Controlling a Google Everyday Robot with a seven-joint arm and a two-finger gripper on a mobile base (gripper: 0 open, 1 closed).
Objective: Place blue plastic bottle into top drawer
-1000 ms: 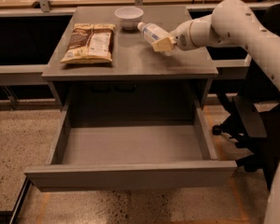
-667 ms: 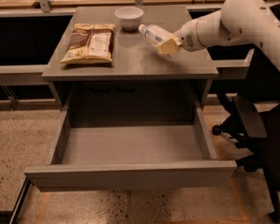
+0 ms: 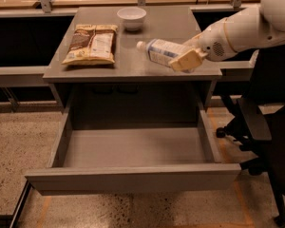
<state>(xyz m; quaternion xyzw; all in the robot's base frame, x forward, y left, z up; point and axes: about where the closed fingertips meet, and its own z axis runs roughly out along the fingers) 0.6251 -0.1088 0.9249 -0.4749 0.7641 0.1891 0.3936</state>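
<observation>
The blue plastic bottle point(image 3: 157, 51) has a white cap and a pale blue-and-white label. It lies tilted on its side, cap pointing left, just above the right part of the grey desk top point(image 3: 133, 61). My gripper point(image 3: 186, 55) reaches in from the right and is shut on the bottle's base end; one tan finger point(image 3: 187, 60) shows in front of it. The top drawer point(image 3: 133, 153) stands pulled wide open below the desk, and its grey inside is bare.
A brown-and-white snack bag point(image 3: 91, 44) lies on the desk's left part. A white bowl point(image 3: 131, 17) stands at the back middle. A black office chair point(image 3: 263, 127) stands at the right of the drawer. My white arm point(image 3: 247, 27) crosses the upper right.
My gripper and the bottle have moved toward the desk's front right edge and a little higher. The view has not shifted. The drawer, bag and bowl have not moved.
</observation>
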